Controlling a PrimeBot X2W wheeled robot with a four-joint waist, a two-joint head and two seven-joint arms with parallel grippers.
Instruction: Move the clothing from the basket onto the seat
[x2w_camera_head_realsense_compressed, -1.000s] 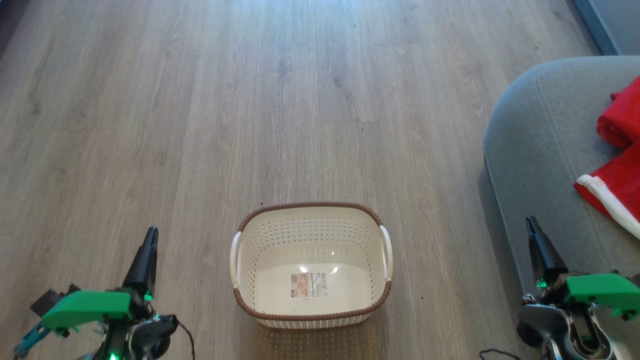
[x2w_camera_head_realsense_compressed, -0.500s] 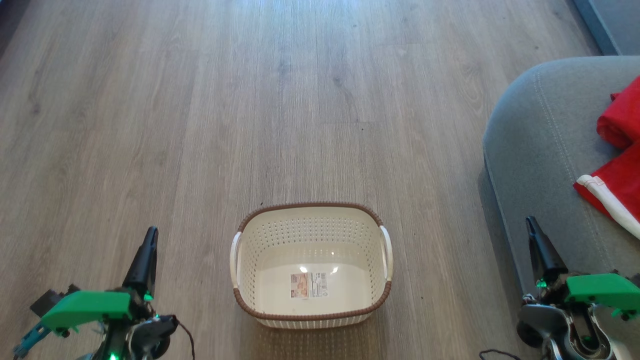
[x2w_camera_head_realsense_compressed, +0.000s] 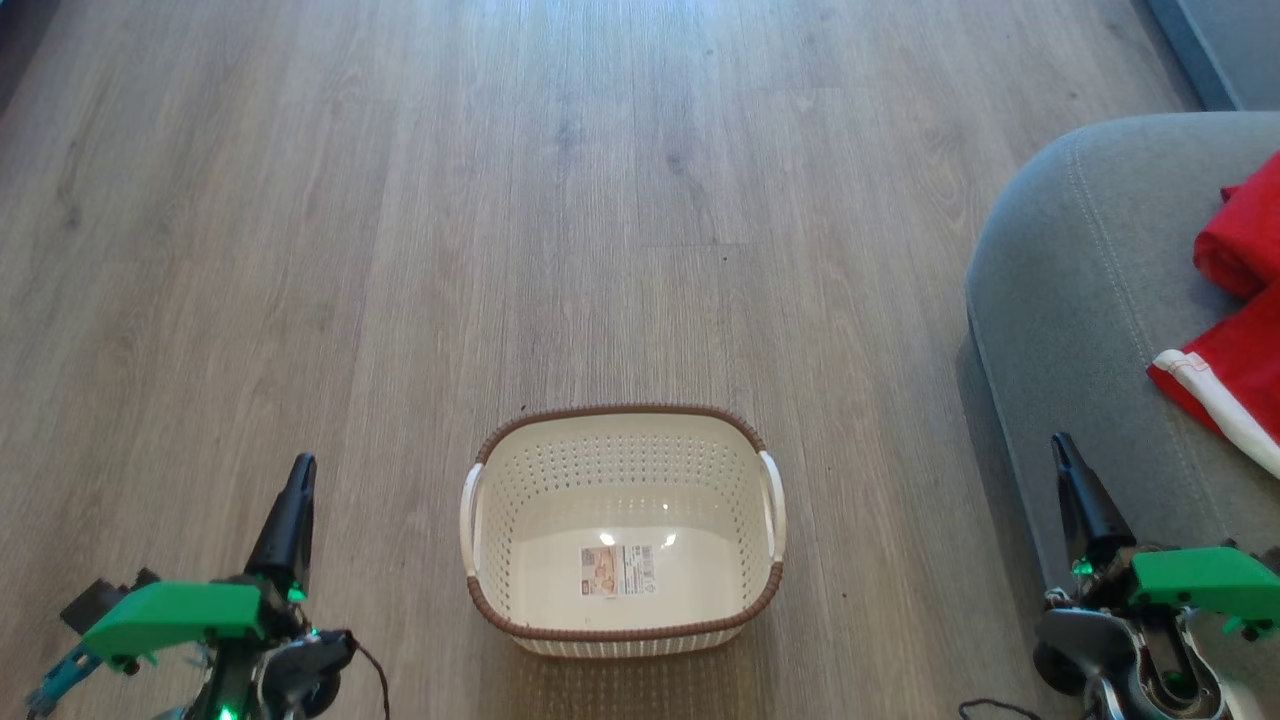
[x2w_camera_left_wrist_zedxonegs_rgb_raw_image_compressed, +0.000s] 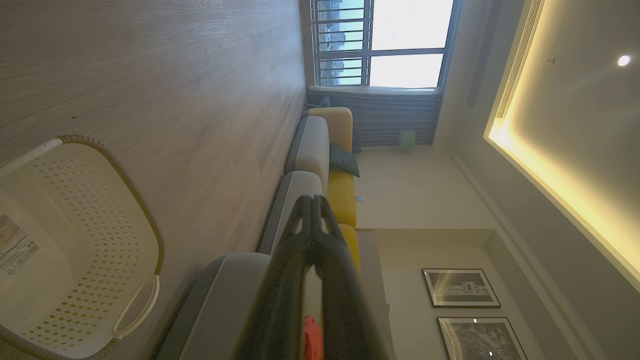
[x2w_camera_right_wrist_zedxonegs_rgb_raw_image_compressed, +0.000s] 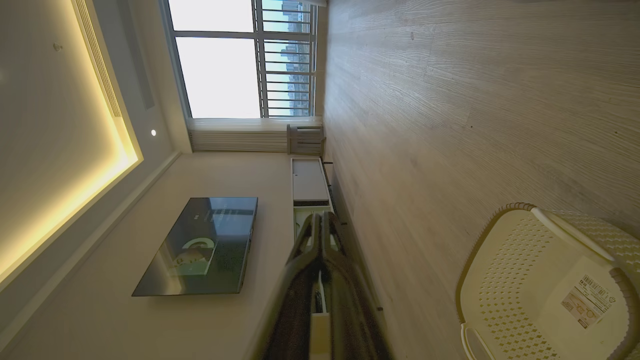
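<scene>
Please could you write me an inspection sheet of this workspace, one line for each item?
Surface: wood-look floor, bare around the basket.
Job's things: basket on the floor, holding only its label sticker; red clothing lies on the grey seat.
Clutter: nothing seen.
Grippers: left gripper and right gripper both shut, holding nothing, either side of the basket.
Cables: thin dark cable by the left wrist; second cable below the right arm.
Surroundings: window, television, framed pictures.
</scene>
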